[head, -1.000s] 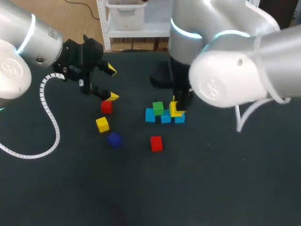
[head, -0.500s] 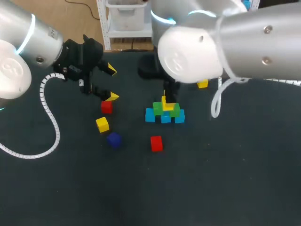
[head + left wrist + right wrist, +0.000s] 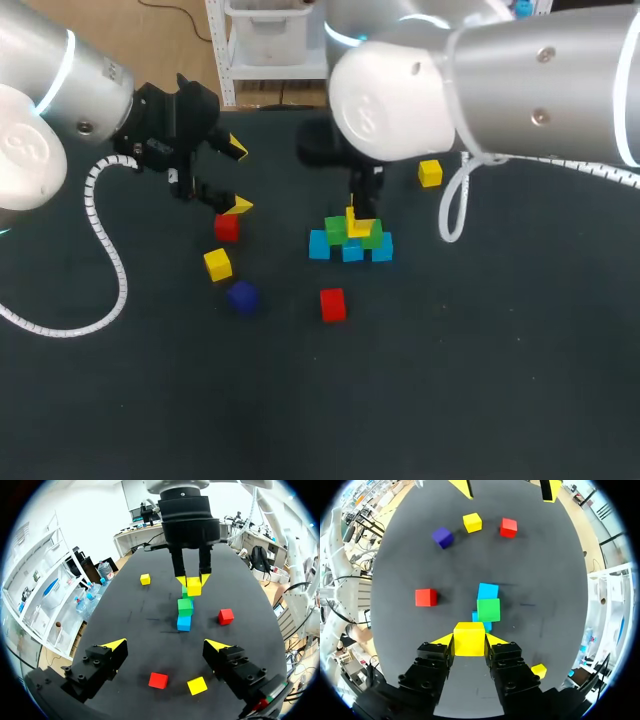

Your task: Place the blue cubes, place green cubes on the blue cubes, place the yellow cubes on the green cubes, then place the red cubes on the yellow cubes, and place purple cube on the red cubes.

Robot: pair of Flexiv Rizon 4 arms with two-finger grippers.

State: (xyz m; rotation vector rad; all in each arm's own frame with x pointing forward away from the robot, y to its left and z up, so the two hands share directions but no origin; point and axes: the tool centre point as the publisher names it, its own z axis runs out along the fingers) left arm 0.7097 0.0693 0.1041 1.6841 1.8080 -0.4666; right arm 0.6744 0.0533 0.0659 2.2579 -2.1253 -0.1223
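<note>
Since the right arm's elbow swung in from the table's right edge toward its middle over the last sec, the right gripper (image 3: pixel 469 642) now sits over the stack's centre, not its right end. Its jaws are clamped on the held yellow cube (image 3: pixel 469 634) from two sides.

That shift uncovers the second green cube (image 3: pixel 373 237) beside the first green cube (image 3: pixel 336 232). Both rest on the blue cubes (image 3: pixel 352 252), a row of three near the table's middle, a bit toward the far edge. The cube hangs over the seam btwn the two greens; can't tell if it touches them yet. So blue & green layers look done, yellow layer is in hand, release prob next. A spare yellow cube (image 3: pixel 430 173), hidden by the arm a sec ago, shows nearer the far edge.

The left gripper (image 3: pixel 238 177) hasn't moved: jaws wide apart, nothing btwn them, just beyond a red cube (image 3: pixel 227 227) toward the left edge. Near that lie a third yellow cube (image 3: pixel 217 264) and the purple cube (image 3: pixel 242 296), which reads dark blue-violet. A second red cube (image 3: pixel 332 304) lies on the stack's near side.

Cubes look rigid, flat-faced, sharp-cornered, matte; prob painted wood or plastic. The table (image 3: pixel 450 400) is dark, dull, cloth-like. Fingertips (image 3: pixel 114 644) are yellow wedges on black bodies.
</note>
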